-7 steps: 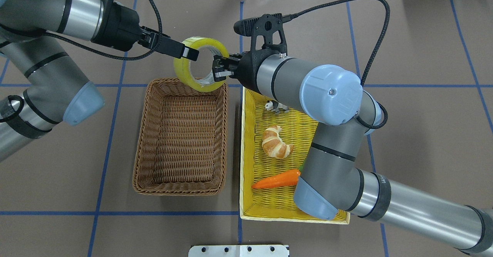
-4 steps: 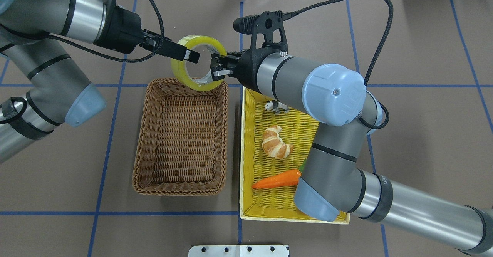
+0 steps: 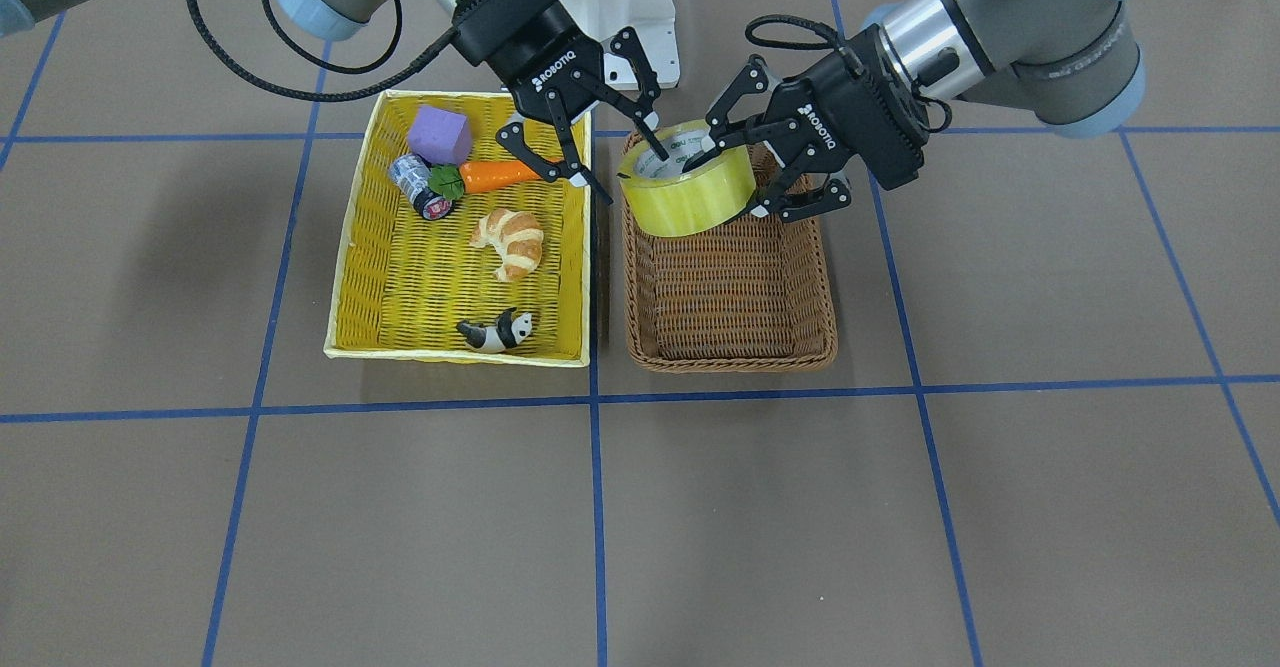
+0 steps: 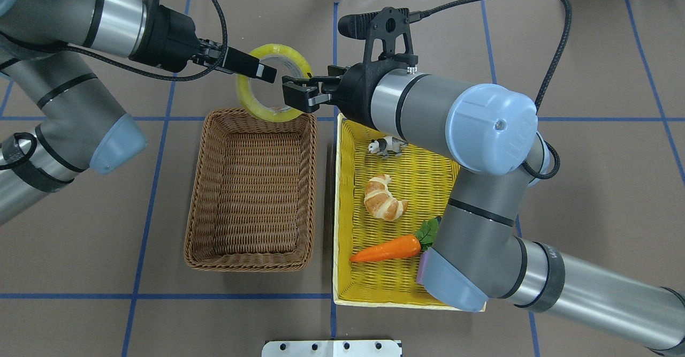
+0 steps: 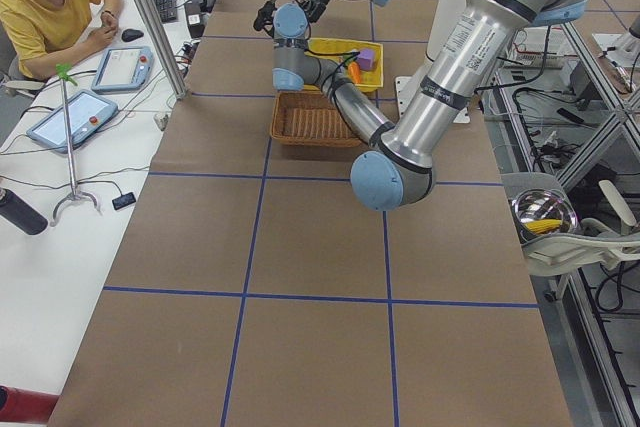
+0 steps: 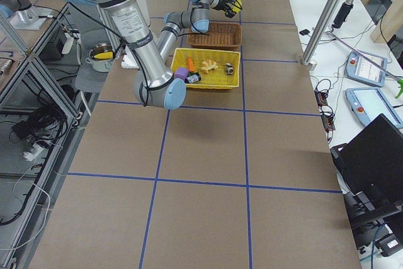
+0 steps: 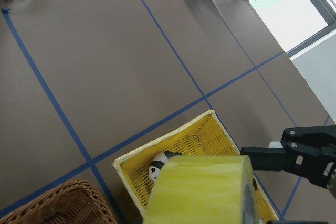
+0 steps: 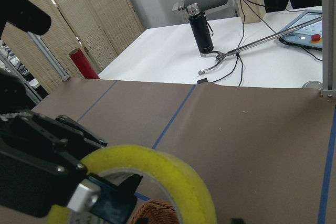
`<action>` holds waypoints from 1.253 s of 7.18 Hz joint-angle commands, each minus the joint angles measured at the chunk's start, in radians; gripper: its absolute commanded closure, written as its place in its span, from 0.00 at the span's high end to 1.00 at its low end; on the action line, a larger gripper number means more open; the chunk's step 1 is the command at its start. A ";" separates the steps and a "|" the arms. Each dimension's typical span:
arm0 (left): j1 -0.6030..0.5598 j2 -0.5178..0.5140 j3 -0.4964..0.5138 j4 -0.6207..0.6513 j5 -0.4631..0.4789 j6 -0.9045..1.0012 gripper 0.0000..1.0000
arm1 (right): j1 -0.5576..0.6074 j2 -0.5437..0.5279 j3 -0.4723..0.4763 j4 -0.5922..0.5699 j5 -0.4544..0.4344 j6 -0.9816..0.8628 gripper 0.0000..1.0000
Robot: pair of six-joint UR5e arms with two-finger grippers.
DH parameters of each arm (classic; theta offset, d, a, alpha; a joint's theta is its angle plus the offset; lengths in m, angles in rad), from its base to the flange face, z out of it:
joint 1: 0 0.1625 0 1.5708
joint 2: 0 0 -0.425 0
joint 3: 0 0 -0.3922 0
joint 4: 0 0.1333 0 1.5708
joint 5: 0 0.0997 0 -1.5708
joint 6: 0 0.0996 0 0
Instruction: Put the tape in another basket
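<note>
Both arms are meeting above the gap between the two baskets, which reads as a hand-over caught midway. The left gripper [image 3: 735, 175] is pinching the tape [image 3: 690, 202] through its wall, one finger reaching down inside the core and the other pressing the outer face; that grip is what is keeping the roll aloft. The right gripper [image 3: 632, 175] is standing wide apart, its fingers straddling the opposite side of the roll without squeezing it, so it is carrying nothing that I can see.

The brown basket [image 3: 730, 362] is sitting just beside the yellow basket [image 3: 455, 355], long sides nearly touching, which is keeping the transfer short. The tape is hanging in the air over the brown basket, touching neither the weave nor the rim; the two fixed views disagree about which end it is over (a raised thing shifts differently in each), so I cannot tell that.

The roll is tilting, its opening facing up and toward the robot's right. It is showing a glossy translucent yellow-green band, broad and thick, around a pale grey-white core with small print.

In the yellow basket a carrot [image 3: 490, 175], a croissant [image 3: 510, 242], a purple block [image 3: 440, 134] and a panda figure [image 3: 495, 332] are lying, the block right by the carrot's leafy top and the other two apart.
</note>
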State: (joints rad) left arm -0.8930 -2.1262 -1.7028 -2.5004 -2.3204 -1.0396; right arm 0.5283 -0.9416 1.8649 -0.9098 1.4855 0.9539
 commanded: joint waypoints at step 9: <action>0.183 0.124 0.257 -0.481 0.295 -0.408 0.00 | 0.847 -0.224 -0.301 -0.602 0.828 -0.753 1.00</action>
State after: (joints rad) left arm -0.7420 -2.0044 -1.5176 -2.9055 -2.0778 -1.4476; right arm 1.2878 -1.1254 1.6037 -1.4574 2.2802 0.3709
